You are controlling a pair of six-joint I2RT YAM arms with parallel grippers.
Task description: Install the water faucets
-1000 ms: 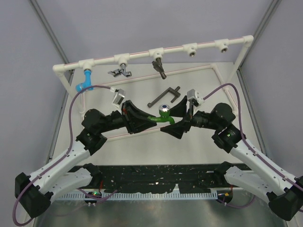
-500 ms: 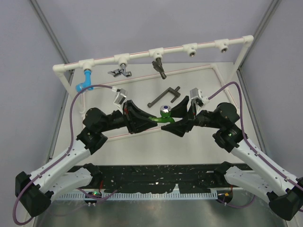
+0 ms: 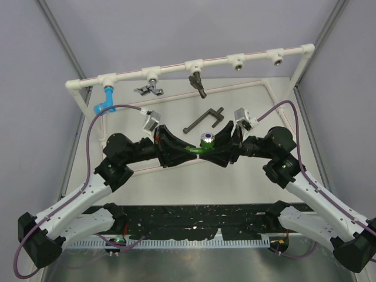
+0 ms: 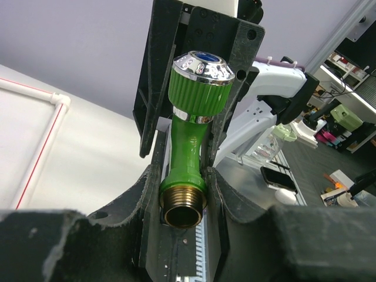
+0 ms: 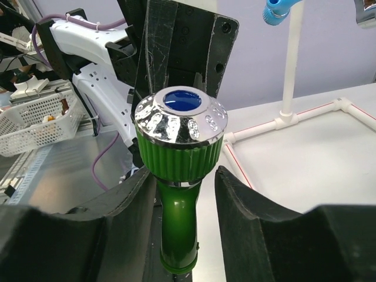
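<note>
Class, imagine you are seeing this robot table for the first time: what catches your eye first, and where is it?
The green faucet with its shiny chrome knob stands out first, in the centre: the left gripper holds its threaded end, while the right gripper flanks its neck, open. Next is the bright blue faucet hanging at the left end of the white pipe frame at the back.
</note>
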